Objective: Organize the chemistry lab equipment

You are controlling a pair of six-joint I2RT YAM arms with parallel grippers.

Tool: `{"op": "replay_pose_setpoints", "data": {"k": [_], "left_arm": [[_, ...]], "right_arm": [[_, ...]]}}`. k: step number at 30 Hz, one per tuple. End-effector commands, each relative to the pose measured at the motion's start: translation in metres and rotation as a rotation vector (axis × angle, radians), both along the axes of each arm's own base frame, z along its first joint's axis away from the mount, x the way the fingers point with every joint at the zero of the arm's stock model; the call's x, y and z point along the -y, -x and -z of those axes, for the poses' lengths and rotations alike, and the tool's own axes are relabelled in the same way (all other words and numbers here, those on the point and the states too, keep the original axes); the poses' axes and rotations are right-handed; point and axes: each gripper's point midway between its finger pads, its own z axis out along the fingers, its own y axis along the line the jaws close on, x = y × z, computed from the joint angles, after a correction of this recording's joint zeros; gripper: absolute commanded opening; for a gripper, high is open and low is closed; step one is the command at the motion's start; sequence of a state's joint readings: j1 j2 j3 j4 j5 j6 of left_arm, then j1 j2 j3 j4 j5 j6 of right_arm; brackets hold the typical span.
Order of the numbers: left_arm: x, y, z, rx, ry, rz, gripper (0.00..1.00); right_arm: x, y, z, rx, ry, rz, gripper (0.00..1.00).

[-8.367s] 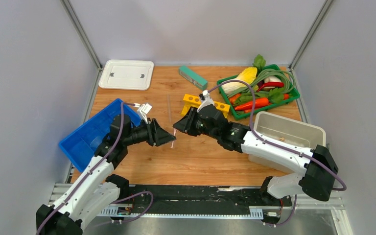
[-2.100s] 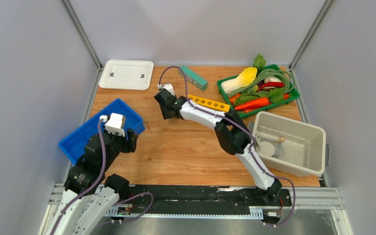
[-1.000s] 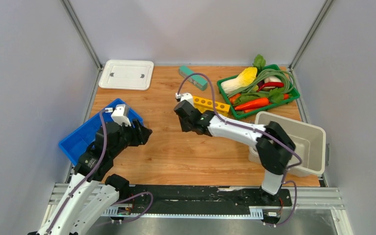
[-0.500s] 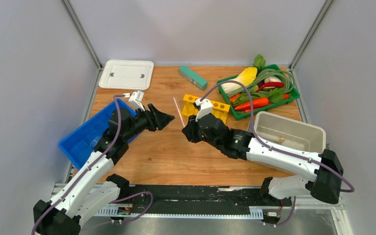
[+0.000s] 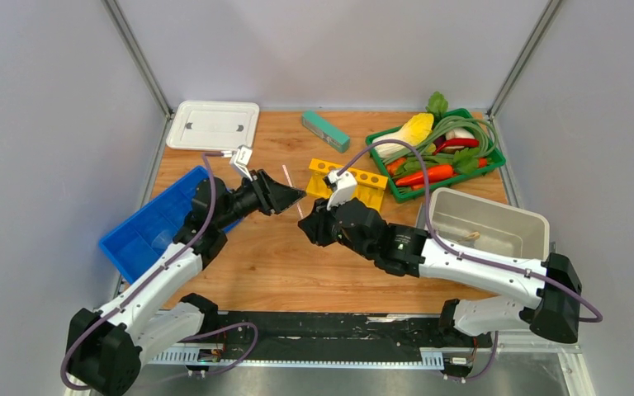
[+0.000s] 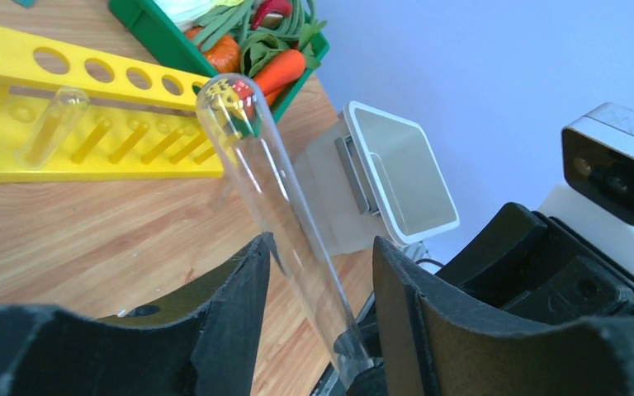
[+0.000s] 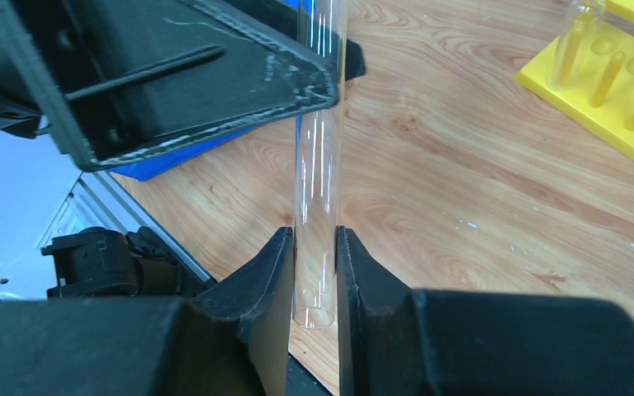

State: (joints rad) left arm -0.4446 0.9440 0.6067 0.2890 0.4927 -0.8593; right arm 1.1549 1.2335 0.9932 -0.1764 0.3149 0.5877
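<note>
My right gripper (image 5: 309,225) is shut on the open end of a clear glass test tube (image 5: 292,191) and holds it above the wood table; its grip shows in the right wrist view (image 7: 314,257) on the tube (image 7: 319,157). My left gripper (image 5: 297,196) is open with its jaws either side of the same tube (image 6: 268,177), near the tube's middle (image 6: 320,257). The tube passes close to one jaw; whether it touches I cannot tell. The yellow holed rack (image 5: 348,179) lies behind, with one tube (image 6: 49,128) in it.
A blue bin (image 5: 153,227) sits at the left, a white lid (image 5: 213,125) at the back left. The teal block (image 5: 325,130) and the green basket of toy vegetables (image 5: 495,153) are at the back. A grey tub (image 5: 487,223) is at the right.
My left arm has reached right from the blue bin, and its open jaws now straddle the tube. My right gripper has carried the tube a little nearer.
</note>
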Motion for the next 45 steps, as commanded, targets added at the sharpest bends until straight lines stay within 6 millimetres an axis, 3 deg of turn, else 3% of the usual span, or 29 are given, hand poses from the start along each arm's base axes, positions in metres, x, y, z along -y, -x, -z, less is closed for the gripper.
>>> {"op": "replay_pose_setpoints", "data": {"k": [1, 5, 11, 15, 20, 28, 36, 40, 45], "left_arm": [[0.007, 0.006, -0.012, 0.054, 0.041, 0.058, 0.54], [0.009, 0.009, -0.010, 0.058, 0.042, 0.077, 0.40], [0.009, 0.017, -0.006, 0.102, -0.044, 0.129, 0.17], [0.003, 0.028, -0.001, 0.174, -0.197, 0.166, 0.14], [-0.006, 0.040, -0.001, 0.278, -0.297, 0.192, 0.14], [-0.001, 0.055, -0.013, 0.396, -0.275, 0.254, 0.14], [0.002, 0.063, -0.012, 0.426, -0.283, 0.289, 0.14], [0.003, 0.064, -0.012, 0.429, -0.278, 0.295, 0.14], [0.003, 0.064, -0.013, 0.434, -0.278, 0.298, 0.14]], "right_arm": [[-0.012, -0.001, -0.010, 0.021, -0.058, 0.007, 0.22], [-0.015, 0.000, -0.005, 0.012, -0.044, -0.004, 0.24], [0.005, -0.003, -0.008, 0.009, 0.039, 0.046, 0.43], [0.022, -0.004, -0.040, 0.046, 0.022, 0.040, 0.53], [0.037, -0.014, -0.090, 0.051, -0.020, 0.025, 0.56], [0.015, -0.013, -0.135, 0.017, -0.075, -0.136, 0.59], [-0.004, -0.032, -0.128, -0.017, -0.005, -0.121, 0.59], [-0.010, -0.041, -0.118, -0.026, 0.019, -0.093, 0.54], [-0.019, -0.039, -0.108, -0.047, 0.024, -0.128, 0.46]]}}
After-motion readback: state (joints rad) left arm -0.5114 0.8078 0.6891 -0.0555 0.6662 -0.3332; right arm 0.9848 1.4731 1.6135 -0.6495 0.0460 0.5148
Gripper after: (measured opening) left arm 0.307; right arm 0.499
